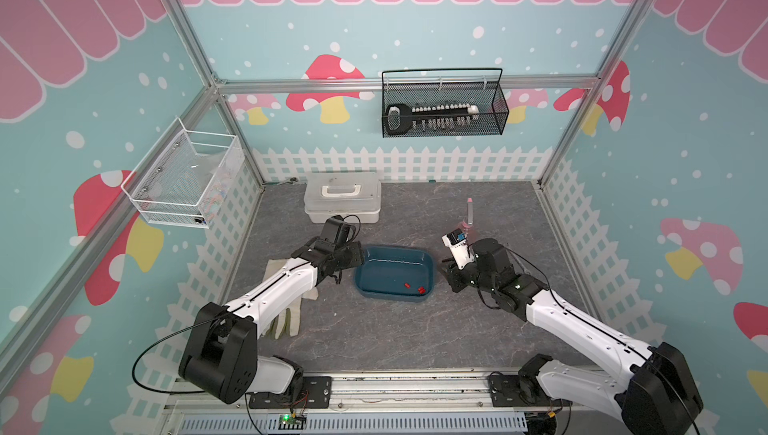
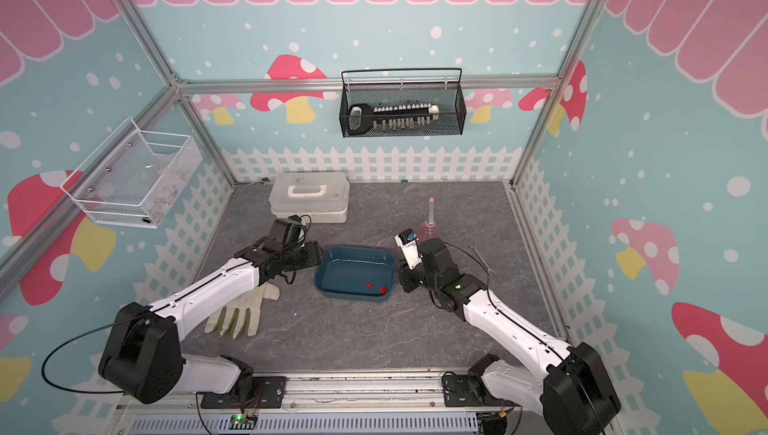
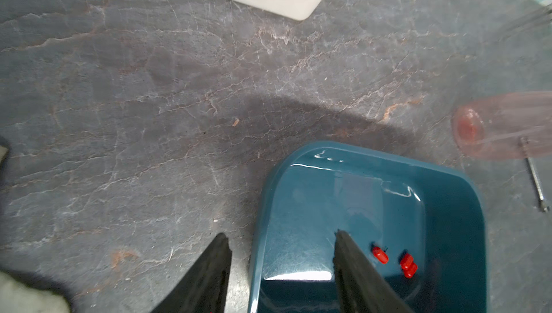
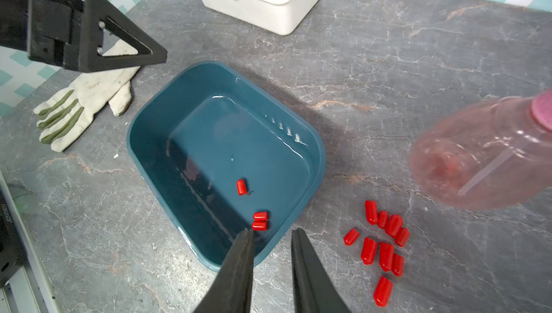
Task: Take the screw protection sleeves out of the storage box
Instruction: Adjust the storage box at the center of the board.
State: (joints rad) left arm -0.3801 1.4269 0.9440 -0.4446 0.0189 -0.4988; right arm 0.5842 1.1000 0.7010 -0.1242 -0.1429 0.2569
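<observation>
At the middle of the grey marbled table (image 1: 374, 329) sits the shallow dark teal plastic storage box (image 1: 390, 271). Three tiny red plastic screw protection sleeves (image 4: 260, 220) lie inside, towards its near right corner. About ten more sleeves (image 4: 385, 236) lie on the table just off its right end. The left gripper (image 3: 280, 233) straddles the box's left wall, jaws apart. The right gripper (image 4: 272, 230) hangs over the near right corner, jaws narrowly apart, holding nothing.

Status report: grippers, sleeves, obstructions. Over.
Left gripper open, astride box end. Right gripper open, empty, astride opposite end. Three sleeves in box, nine more out on table. Nothing in the way; bottle off to side.
</observation>
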